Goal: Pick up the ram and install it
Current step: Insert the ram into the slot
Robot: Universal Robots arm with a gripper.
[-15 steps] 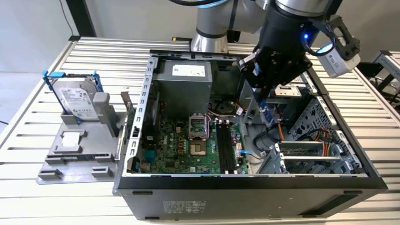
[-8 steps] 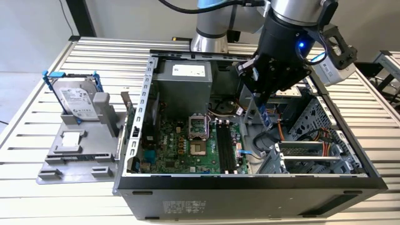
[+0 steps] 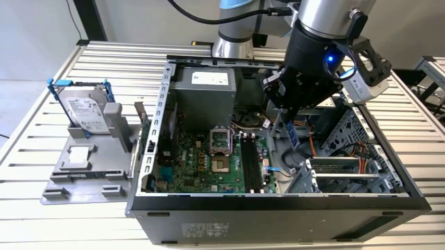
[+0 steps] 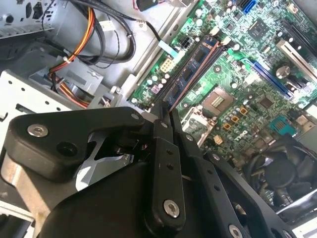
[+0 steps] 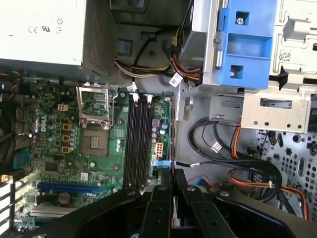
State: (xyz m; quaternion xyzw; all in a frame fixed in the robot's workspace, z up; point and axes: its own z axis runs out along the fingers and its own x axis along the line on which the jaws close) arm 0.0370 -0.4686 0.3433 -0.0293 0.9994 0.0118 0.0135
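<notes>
My gripper (image 3: pixel 284 113) hangs inside the open computer case (image 3: pixel 149 156), shut on the ram (image 3: pixel 292 138). The ram is a slim dark stick that points down from the fingers. In the second wrist view the ram (image 4: pixel 190 74) runs out from the gripper (image 4: pixel 166 116) over the green motherboard, showing its row of chips. Edge-on in the first wrist view, the ram (image 5: pixel 172 141) juts from the gripper (image 5: pixel 173 174), just beside the long black memory slots (image 5: pixel 137 144). In the exterior view it hangs above the board, to the exterior view's right of the slots (image 3: pixel 251 161).
A silver hard drive (image 3: pixel 87 112) with a blue bracket stands on a grey fixture (image 3: pixel 76 177) at the exterior view's left. Inside the case are the power supply (image 3: pixel 201 86), CPU socket (image 3: pixel 219 140), drive cage (image 3: pixel 347 172) and loose cables (image 5: pixel 237 168).
</notes>
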